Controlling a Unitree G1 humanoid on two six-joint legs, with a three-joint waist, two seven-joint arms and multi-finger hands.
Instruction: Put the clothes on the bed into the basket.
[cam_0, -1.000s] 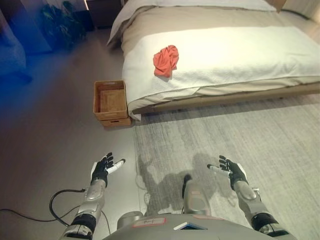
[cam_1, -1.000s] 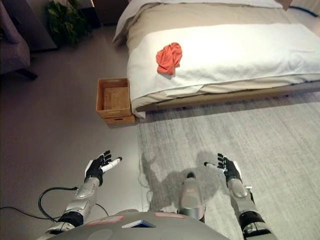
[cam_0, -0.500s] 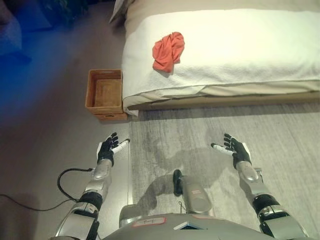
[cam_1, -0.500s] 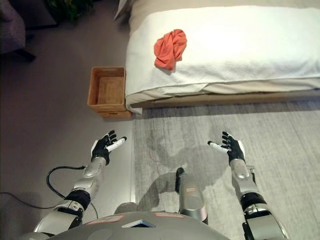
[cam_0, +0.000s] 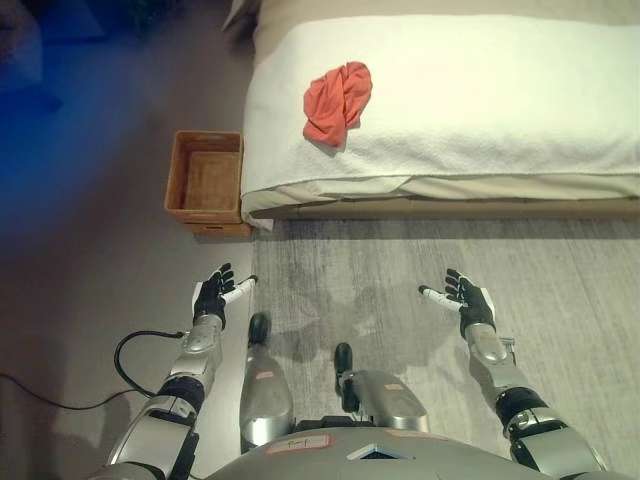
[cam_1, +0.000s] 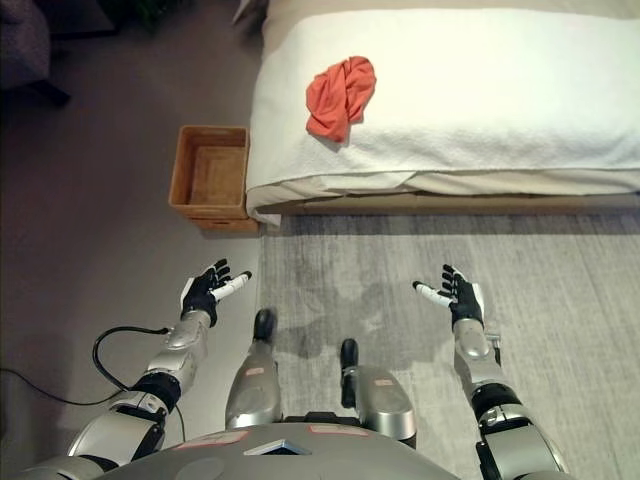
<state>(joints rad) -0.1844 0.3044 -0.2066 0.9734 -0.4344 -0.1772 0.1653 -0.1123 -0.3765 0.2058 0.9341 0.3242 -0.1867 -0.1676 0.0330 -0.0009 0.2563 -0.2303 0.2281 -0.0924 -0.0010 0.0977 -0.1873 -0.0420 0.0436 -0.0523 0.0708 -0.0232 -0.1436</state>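
The bed (cam_0: 500, 90) is looming closer as the robot is approaching. The red cloth (cam_0: 336, 100) is lying on it; the basket (cam_0: 205, 182) is waiting beside. Left hand (cam_0: 213, 297) and right hand (cam_0: 467, 303) are hovering spread, empty; next, reaching for the cloth.

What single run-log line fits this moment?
cloth: red cloth on bed | basket: empty, on floor | left hand: open, empty | right hand: open, empty

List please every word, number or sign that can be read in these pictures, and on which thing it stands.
None: no readable text shows in either view.
The orange-red garment, white bed cover, wooden basket and grey rug carry no visible print.
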